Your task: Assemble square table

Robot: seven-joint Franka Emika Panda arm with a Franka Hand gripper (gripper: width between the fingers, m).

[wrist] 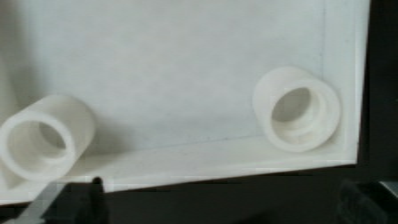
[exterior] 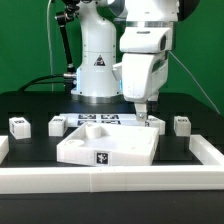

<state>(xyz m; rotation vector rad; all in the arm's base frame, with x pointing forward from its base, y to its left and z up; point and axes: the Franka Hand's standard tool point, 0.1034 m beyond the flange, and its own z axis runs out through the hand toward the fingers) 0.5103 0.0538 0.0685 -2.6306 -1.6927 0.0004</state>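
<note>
The square table's slab point(exterior: 105, 146) lies flat on the black counter point(exterior: 30, 152), hollow side up, in the middle of the exterior view. Being square, it has no long axis; its tagged edge point(exterior: 101, 157) faces that camera. It is smooth matte white plastic with a raised rim around a shallow recess. Small white tagged leg blocks stand apart from it on the counter: two towards the exterior view's left point(exterior: 18, 125) point(exterior: 57, 125) and two towards its right point(exterior: 181, 124). The hand point(exterior: 143, 117) hangs pointing down over the slab's far corner on the exterior view's right, but from there I cannot tell how wide it stands. The wrist view settles it: the two dark fingertips point(wrist: 71, 200) sit far apart at the picture's sides, so the hand point(wrist: 224, 198) is wide and holds nothing. That view also shows two round collared holes point(wrist: 299, 108) point(wrist: 45, 135) in the slab's point(wrist: 178, 70) floor, next to the rim. Only the exterior view shows the marker board point(exterior: 92, 119) behind the slab and the long white rail point(exterior: 110, 182) in front.
</note>
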